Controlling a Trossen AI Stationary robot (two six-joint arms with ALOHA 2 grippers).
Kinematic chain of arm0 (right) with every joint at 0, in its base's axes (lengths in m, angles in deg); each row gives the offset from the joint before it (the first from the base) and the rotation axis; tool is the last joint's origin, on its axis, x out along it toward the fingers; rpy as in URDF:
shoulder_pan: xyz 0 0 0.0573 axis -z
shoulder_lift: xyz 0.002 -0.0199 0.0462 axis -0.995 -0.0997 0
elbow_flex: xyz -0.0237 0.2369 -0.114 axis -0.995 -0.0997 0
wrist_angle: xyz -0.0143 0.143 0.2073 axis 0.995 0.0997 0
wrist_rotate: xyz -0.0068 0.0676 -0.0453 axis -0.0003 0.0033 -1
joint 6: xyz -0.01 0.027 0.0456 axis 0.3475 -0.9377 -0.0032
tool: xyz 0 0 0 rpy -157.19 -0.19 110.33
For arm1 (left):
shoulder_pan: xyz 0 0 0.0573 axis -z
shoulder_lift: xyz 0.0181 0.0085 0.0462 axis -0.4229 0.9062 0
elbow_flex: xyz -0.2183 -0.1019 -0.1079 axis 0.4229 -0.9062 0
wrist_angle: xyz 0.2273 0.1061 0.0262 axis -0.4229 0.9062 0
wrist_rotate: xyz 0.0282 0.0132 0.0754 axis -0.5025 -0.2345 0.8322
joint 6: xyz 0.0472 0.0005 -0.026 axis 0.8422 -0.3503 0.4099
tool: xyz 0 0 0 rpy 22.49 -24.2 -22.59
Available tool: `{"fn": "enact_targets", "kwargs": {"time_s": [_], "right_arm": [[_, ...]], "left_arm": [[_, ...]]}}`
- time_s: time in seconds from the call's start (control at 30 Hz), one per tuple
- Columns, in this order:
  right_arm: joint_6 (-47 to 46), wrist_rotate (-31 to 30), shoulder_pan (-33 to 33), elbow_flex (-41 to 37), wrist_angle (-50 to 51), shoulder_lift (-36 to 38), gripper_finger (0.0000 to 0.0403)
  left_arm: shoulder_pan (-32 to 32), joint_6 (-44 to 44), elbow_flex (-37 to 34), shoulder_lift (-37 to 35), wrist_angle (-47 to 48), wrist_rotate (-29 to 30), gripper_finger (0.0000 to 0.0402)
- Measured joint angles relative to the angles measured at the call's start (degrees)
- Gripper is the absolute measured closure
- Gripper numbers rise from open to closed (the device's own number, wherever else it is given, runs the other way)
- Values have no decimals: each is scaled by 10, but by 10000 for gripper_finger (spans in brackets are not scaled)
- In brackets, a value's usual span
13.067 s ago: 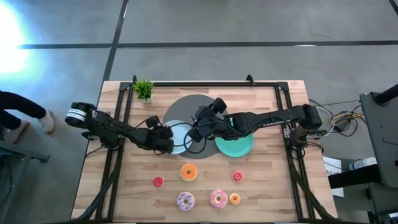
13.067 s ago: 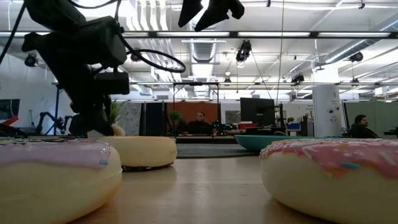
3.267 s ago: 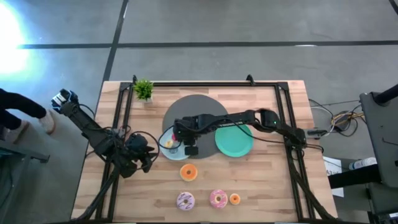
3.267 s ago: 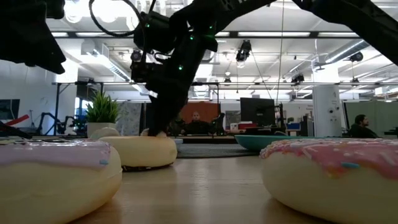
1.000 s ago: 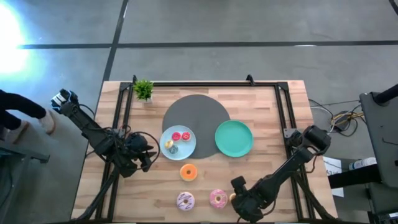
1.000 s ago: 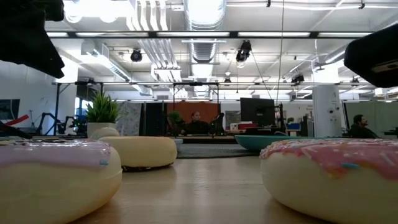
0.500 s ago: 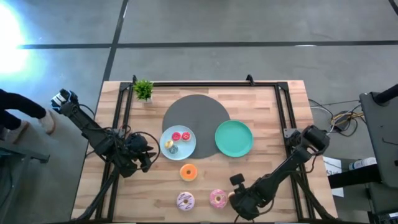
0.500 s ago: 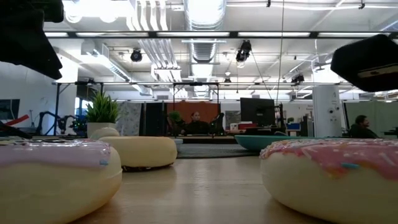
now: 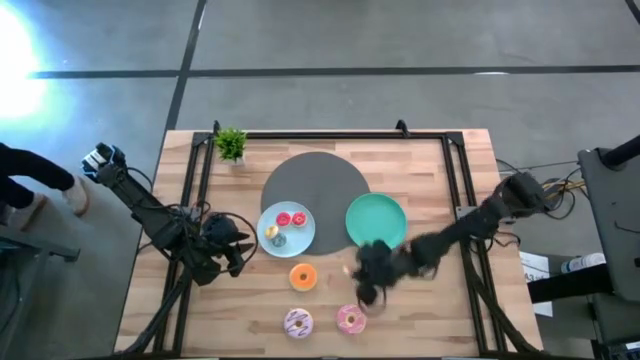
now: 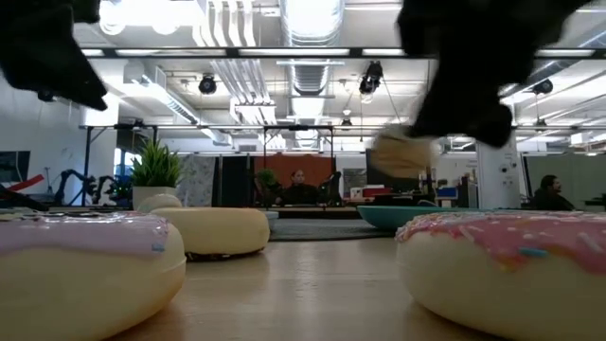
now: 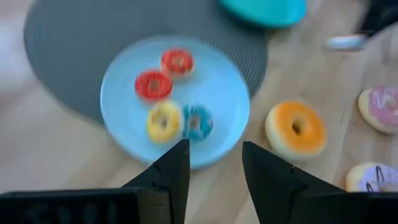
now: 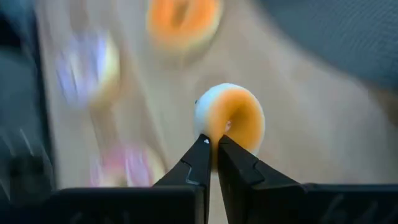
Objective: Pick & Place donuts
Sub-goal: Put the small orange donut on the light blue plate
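Tiny orange donut (image 12: 231,119), smooth ring, pinched by right fingers (image 12: 212,149), left fingers (image 11: 214,163) apart, idle.

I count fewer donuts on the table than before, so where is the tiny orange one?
The right gripper holds the tiny orange donut in the air, above the wood between the green plate and the pink donut.

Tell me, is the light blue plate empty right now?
No, the light blue plate holds four tiny donuts.
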Motion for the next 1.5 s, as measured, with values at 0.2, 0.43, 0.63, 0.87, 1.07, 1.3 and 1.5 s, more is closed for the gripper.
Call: {"fn": "enact_targets", "kwargs": {"time_s": [0.2,0.43,0.63,0.87,1.07,1.3,1.5], "right_arm": [[-161,-14,137,-147,-415,45,390],[-272,-29,193,-122,-528,-19,390],[-262,-31,192,-3,-527,-83,390],[-289,-46,224,76,-494,-135,390],[-316,-40,257,106,-493,-156,390],[-328,-29,267,148,-492,-184,390],[-353,-32,267,146,-488,-187,390]], "left_arm": [[-7,169,0,10,-79,99,281],[-58,277,0,50,-132,245,281],[-129,314,0,84,-216,234,280],[-159,367,4,98,-279,224,280],[-161,463,11,104,-298,222,280],[-175,510,11,131,-312,237,280],[-193,466,11,136,-311,296,280]]}}
